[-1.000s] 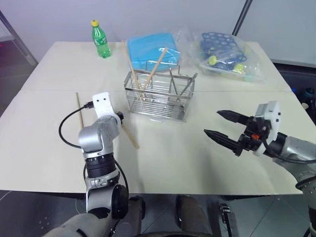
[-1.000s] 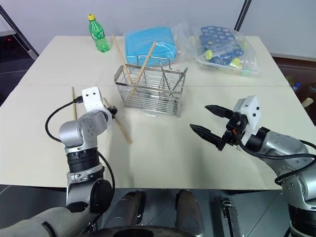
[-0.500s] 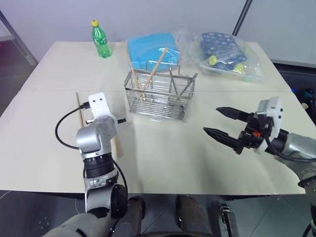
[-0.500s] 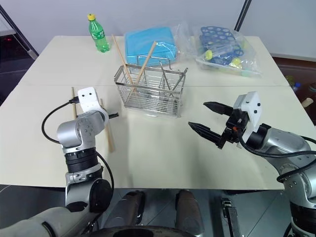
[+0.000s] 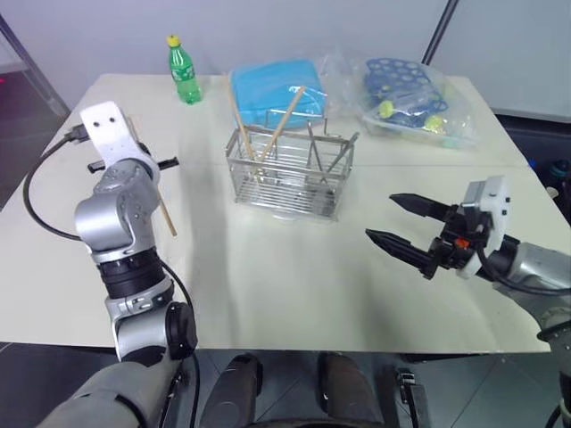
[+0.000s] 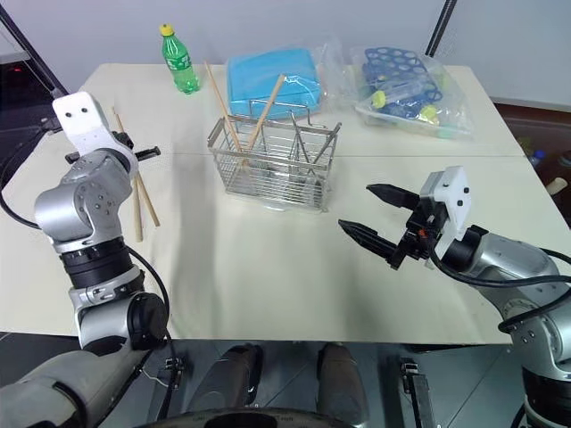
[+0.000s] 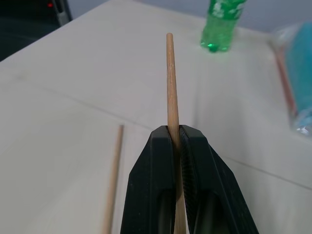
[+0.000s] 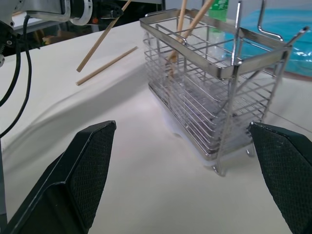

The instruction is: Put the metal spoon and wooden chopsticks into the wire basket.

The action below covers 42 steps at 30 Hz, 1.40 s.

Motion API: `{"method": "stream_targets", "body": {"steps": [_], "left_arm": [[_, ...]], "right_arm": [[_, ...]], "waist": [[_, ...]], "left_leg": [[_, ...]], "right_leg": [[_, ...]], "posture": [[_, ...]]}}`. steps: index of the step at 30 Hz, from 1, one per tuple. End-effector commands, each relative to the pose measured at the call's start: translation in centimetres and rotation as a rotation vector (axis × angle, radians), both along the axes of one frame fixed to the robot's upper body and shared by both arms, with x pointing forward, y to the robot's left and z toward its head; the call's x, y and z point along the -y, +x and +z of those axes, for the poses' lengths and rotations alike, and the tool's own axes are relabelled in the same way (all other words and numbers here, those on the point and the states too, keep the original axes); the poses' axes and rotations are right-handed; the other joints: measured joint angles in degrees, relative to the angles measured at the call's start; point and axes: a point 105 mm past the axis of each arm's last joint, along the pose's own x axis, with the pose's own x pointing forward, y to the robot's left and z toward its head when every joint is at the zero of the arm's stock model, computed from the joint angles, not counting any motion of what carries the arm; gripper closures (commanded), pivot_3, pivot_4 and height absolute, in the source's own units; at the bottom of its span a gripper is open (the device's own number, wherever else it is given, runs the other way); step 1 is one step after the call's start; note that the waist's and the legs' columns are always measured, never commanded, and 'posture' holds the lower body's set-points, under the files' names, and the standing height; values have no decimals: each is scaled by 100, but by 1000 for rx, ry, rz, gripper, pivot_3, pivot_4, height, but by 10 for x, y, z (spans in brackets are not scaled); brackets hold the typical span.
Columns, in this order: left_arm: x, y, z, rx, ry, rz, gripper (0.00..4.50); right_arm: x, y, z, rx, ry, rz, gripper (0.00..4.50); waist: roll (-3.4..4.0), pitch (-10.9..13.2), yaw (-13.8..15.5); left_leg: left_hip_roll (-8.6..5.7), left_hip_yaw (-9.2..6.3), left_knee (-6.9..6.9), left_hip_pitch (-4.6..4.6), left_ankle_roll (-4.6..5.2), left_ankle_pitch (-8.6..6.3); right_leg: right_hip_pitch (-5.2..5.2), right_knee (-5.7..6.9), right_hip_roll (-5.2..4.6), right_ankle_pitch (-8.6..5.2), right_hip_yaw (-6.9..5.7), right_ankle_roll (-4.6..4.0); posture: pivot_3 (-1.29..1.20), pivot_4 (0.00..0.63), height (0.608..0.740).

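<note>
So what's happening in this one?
The left end effector is shut on one chopstick, held off the table. Another chopstick lies on the table near that arm. Two chopsticks already stand slanted in the basket, along with some metal cutlery that is too thin to identify. The right end effector is open and holds nothing, to the basket's right. A green bottle and two plastic bags sit behind the basket.

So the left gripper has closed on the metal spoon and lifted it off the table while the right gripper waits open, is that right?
Not quite: the left gripper is shut on a wooden chopstick, not the metal spoon, as the left wrist view shows. The rest stands: the stick is off the table, and the right gripper waits open.
</note>
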Motion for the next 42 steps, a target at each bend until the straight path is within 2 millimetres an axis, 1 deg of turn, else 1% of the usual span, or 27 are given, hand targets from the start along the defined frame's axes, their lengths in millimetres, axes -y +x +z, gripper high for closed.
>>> {"method": "stream_targets", "body": {"steps": [1, 2, 3, 4, 6, 8, 9, 10, 11, 13, 15, 17, 19, 22, 25, 28, 30, 35, 42], "left_arm": [[15, -1, 75, 334, 96, -183, 4455], [16, -2, 86, 395, 100, -228, 4455], [16, -2, 92, 427, 99, -252, 4455], [15, -2, 102, 480, 92, -276, 4455], [19, -2, 123, 580, 91, -356, 4455], [29, -3, 139, 663, 99, -456, 4455], [33, -2, 142, 687, 100, -494, 4455], [42, -2, 146, 719, 100, -566, 4455], [49, -1, 147, 737, 101, -624, 4455], [62, 4, 143, 750, 104, -731, 4455], [70, 11, 139, 768, 75, -796, 4455], [76, 19, 137, 779, 86, -814, 4455], [84, 23, 141, 810, 73, -847, 4455], [95, 24, 153, 873, 58, -884, 4455], [106, 22, 163, 926, 76, -905, 4455], [120, 18, 167, 986, 25, -968, 4455], [123, 16, 166, 1026, -20, -986, 4455], [126, 18, 160, 1030, -98, -1016, 4455], [125, 22, 151, 998, -102, -1024, 4455]], "right_arm": [[-14, -8, 14, 67, 22, 53, 0], [-16, -9, 14, 70, 27, 59, 0], [-18, -9, 15, 71, 29, 61, 0], [-20, -9, 16, 77, 34, 61, 0], [-24, -9, 18, 90, 47, 57, 0], [-27, -8, 20, 105, 58, 51, 0], [-28, -8, 21, 111, 62, 47, 0], [-30, -7, 22, 120, 67, 44, 0], [-32, -7, 24, 128, 73, 40, 0], [-37, -7, 28, 146, 85, 38, 0], [-42, -6, 32, 164, 100, 36, 0], [-47, -7, 35, 176, 109, 35, 0], [-50, -8, 36, 183, 118, 27, 0], [-51, -10, 35, 180, 127, 7, 0], [-53, -13, 33, 173, 128, -6, 0], [-53, -17, 30, 164, 132, -18, 0], [-53, -18, 29, 160, 133, -26, 0], [-50, -19, 27, 159, 135, -55, 0], [-51, -17, 27, 165, 143, -70, 0]], "waist": [[0, 1, -12], [0, 1, -10], [0, 1, -10], [0, 0, -10], [1, 0, -6], [1, 0, -7], [1, -1, -5], [0, 0, -4], [1, 0, -4], [1, 0, -6], [1, 0, -14], [1, 0, -30], [0, 0, -29], [-3, 2, -28], [-3, 2, -33], [-3, 2, -45], [-3, 2, -48], [-3, 2, -152], [-3, 2, -136]], "left_leg": [[1, 0, 0, -1, 0, 0], [1, 1, -1, -1, 0, 0], [1, 0, -1, -2, 0, 0], [1, 1, -1, -2, 0, 0], [1, 2, 0, -2, 0, 0], [1, 2, 0, -1, 0, 0], [1, 2, 0, -1, 0, 0], [0, 2, 0, -1, 0, 0], [0, 2, 0, -2, 0, 0], [0, 2, 0, -2, 0, 0], [0, 2, 0, -1, 1, 0], [0, 1, 0, -1, 1, 0], [0, 1, 0, -1, 2, 0], [-1, 0, 0, -4, 5, -2], [-1, 0, 0, -5, 9, -4], [-1, 0, -1, -4, 12, -6], [-1, 0, 0, -3, 12, -6], [0, 0, 1, -2, 14, -6], [0, 0, 1, 0, 15, -6]], "right_leg": [[-3, 2, 0, 0, 0, 0], [-4, 2, 0, 0, 0, 0], [-5, 2, 0, 0, 0, 0], [-5, 1, 0, 0, 0, 0], [-3, 0, 0, 0, 0, 0], [-3, 1, 0, 0, 0, 0], [-3, 0, 0, 0, 1, 0], [-2, 1, -1, 0, 1, 0], [-3, 0, -1, 0, 0, 0], [-3, 1, -1, 0, 0, 0], [-3, 1, -1, 0, 0, 0], [-3, 3, 0, 0, 0, 0], [-3, 2, 0, 0, 0, 0], [-4, 0, -1, 0, -1, 0], [-4, -1, 0, 0, -1, 0], [-4, 0, -1, 0, -1, 1], [-3, 1, -1, 0, -1, 1], [-4, 4, 0, 0, -1, 1], [-3, 7, 2, 0, -1, 1]], "posture": [[0, 150, 740], [0, 150, 740], [0, 150, 740], [0, 150, 740], [0, 150, 740], [0, 150, 740], [0, 150, 740], [0, 150, 740], [0, 150, 740], [0, 150, 740], [0, 150, 740], [0, 150, 740], [0, 150, 740], [0, 150, 740], [0, 150, 740], [0, 150, 740], [0, 150, 740], [0, 150, 740], [0, 150, 740]]}}
